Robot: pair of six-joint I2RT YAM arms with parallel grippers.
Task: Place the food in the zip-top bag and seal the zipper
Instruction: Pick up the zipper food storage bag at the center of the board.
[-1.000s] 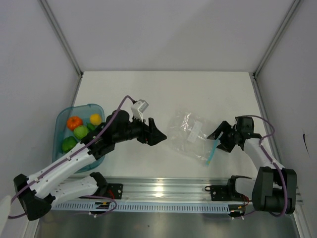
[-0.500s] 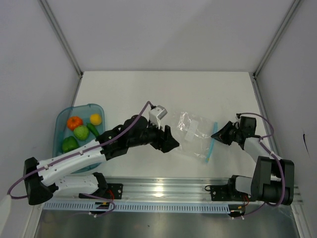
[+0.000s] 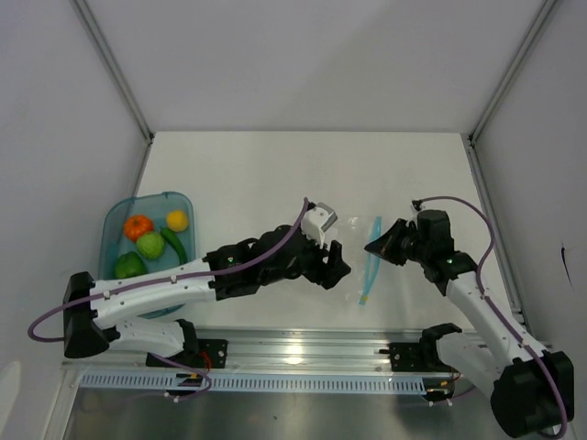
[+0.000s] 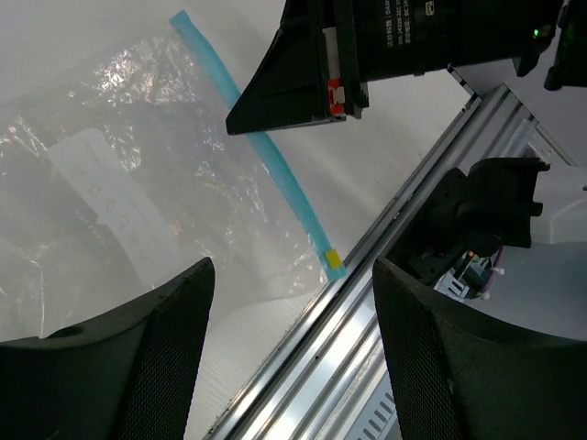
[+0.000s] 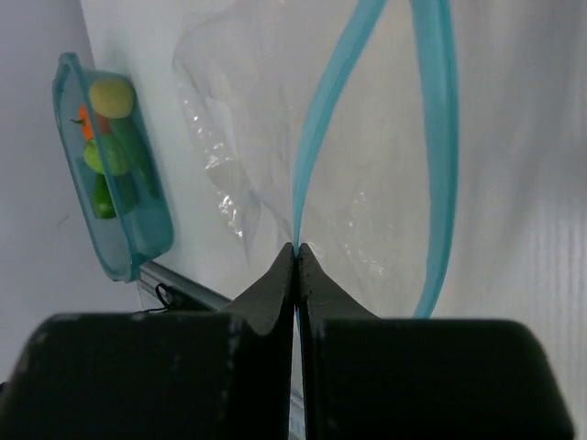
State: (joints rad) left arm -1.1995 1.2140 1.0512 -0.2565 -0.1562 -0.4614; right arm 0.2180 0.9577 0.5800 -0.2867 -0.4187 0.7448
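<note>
The zip-top bag (image 3: 353, 261) lies clear and crinkly at the table's middle, partly under my left gripper (image 3: 336, 269), which hangs open over it with nothing between its fingers (image 4: 138, 367). The zipper (image 3: 370, 261) is a light blue strip along the bag's right edge. My right gripper (image 3: 371, 247) is shut on one side of the zipper (image 5: 312, 137), and the other side (image 5: 440, 137) bows away, so the mouth gapes. The food sits in the teal tray (image 3: 110, 220): an orange fruit (image 3: 138, 226), a yellow one (image 3: 177, 220), two green ones (image 3: 150, 245) and a chili (image 3: 175, 244).
A metal rail (image 3: 303, 353) runs along the near table edge, just beyond the zipper's yellow-tipped end (image 4: 334, 258). White walls stand close on both sides, and the tray rests against the left one.
My right gripper has shut on the zipper strip and carried it left and up. My left arm has swung right, from the bag's left edge to over the bag.
</note>
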